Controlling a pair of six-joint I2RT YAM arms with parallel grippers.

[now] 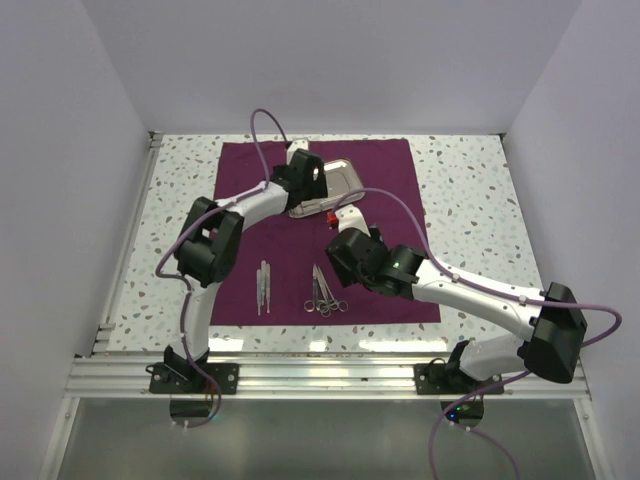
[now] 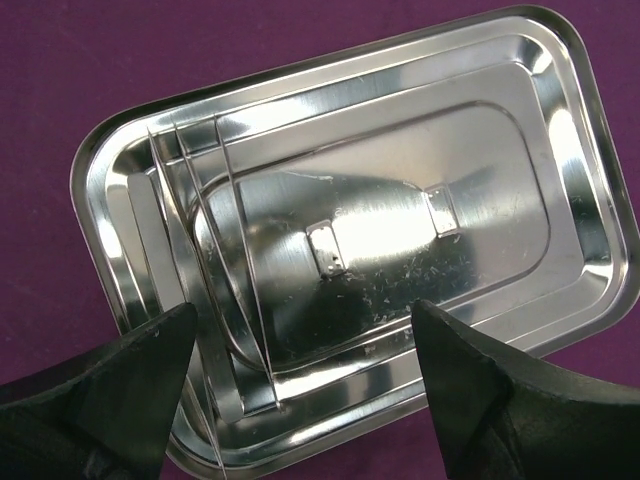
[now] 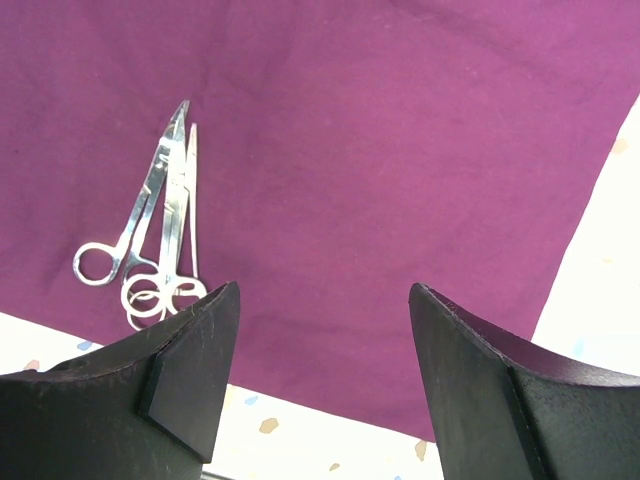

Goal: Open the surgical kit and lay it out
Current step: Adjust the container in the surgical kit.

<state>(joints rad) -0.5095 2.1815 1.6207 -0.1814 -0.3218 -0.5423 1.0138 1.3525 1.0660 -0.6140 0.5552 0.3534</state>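
Left wrist view: my left tool (image 2: pixel 302 315) is wide open and holds nothing. It hangs right over the steel tray (image 2: pixel 480 140). Some thin silver instruments (image 2: pixel 205 260) lie in the tray, by the wall near one finger. The tray sits on the purple cloth (image 2: pixel 60 70). My right tool (image 3: pixel 322 292) is open too, with nothing in it, over the cloth near the scissors (image 3: pixel 155 215). The cloth lies flat on the table (image 3: pixel 600 290). I think the thin pieces may slip, because they are flat and shiny. A finger could bump the rim and push the tray. My right tool could snag the cloth and drag the scissors.
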